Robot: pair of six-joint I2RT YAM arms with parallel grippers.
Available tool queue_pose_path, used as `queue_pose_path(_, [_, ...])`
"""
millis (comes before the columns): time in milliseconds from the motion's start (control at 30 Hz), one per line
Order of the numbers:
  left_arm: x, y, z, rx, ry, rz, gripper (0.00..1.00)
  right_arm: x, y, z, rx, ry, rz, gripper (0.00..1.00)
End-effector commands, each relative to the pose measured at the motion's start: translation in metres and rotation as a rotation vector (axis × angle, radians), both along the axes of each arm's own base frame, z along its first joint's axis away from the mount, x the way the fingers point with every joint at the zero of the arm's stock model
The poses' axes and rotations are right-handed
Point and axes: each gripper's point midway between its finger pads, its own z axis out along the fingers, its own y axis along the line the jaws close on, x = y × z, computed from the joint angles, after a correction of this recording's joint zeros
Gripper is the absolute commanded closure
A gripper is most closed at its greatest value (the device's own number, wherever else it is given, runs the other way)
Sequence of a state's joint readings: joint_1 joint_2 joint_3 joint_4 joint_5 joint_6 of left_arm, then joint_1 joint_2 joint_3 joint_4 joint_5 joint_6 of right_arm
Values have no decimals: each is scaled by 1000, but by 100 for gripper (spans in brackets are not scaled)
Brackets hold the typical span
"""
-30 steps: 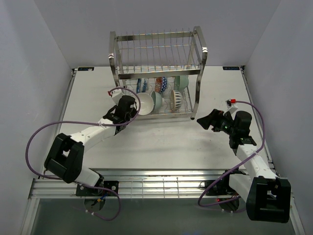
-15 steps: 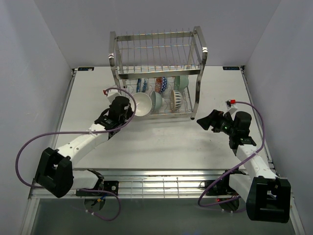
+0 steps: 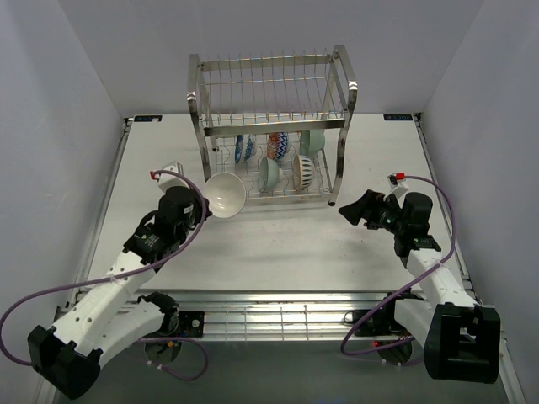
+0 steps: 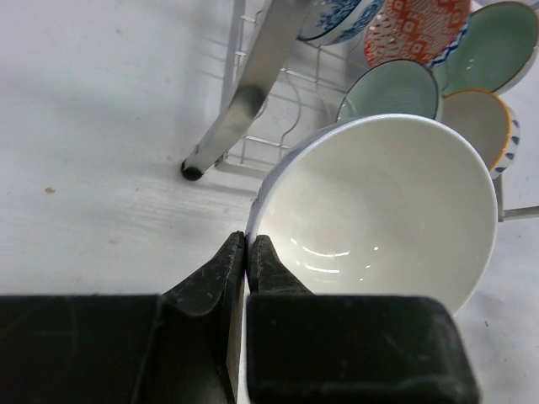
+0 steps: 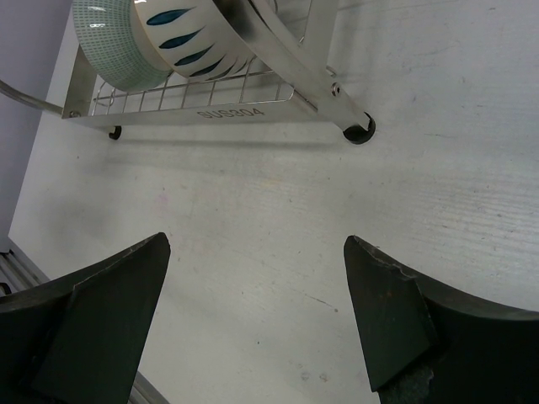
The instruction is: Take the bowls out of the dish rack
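A matt white table top is seen filling the middle of the top view. Faint scuffs and a small speck are shown on it in the wrist views. It is enclosed on three sides by plain, pale grey-lilac walls: a back wall at twelve o'clock, a left wall at nine o'clock and a right wall at three o'clock. At six o'clock the table is edged by slotted aluminium rails, beyond which a dull grey surface is seen lower down. A small dark label is fixed at eleven o'clock and a second label at one o'clock. The light is even and diffuse, and only soft shadows are cast.
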State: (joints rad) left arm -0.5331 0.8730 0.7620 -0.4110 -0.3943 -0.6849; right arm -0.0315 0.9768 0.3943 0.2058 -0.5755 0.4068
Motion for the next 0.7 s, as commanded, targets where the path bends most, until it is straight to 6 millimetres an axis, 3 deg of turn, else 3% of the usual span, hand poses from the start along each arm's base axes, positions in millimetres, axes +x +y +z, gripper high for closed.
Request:
queue_pose_path(0, [-19, 23, 7, 28, 12, 61, 100, 2, -3, 1, -22, -16, -5, 10])
queue_pose_path(167, [-34, 53, 21, 53, -21, 170, 100, 2, -3, -2, -24, -6, -7, 10])
queue_pose_path(400, [-42, 87, 14, 169, 4, 301, 100, 2, -1, -4, -13, 7, 2, 10])
queue_pose_path(533, [-27, 96, 19, 177, -8, 331, 100, -1, 2, -7, 0, 19, 14, 10])
queue_pose_path(600, [-12, 112, 19, 169, -10, 374, 100, -1, 2, -7, 2, 19, 15, 10])
queue_pose_path(633, [-5, 106, 15, 128, 1, 322, 100, -1, 2, -7, 1, 17, 17, 10])
queue_pose_path(667, [2, 123, 10, 130, 13, 353, 100, -2, 3, -7, 2, 19, 18, 9])
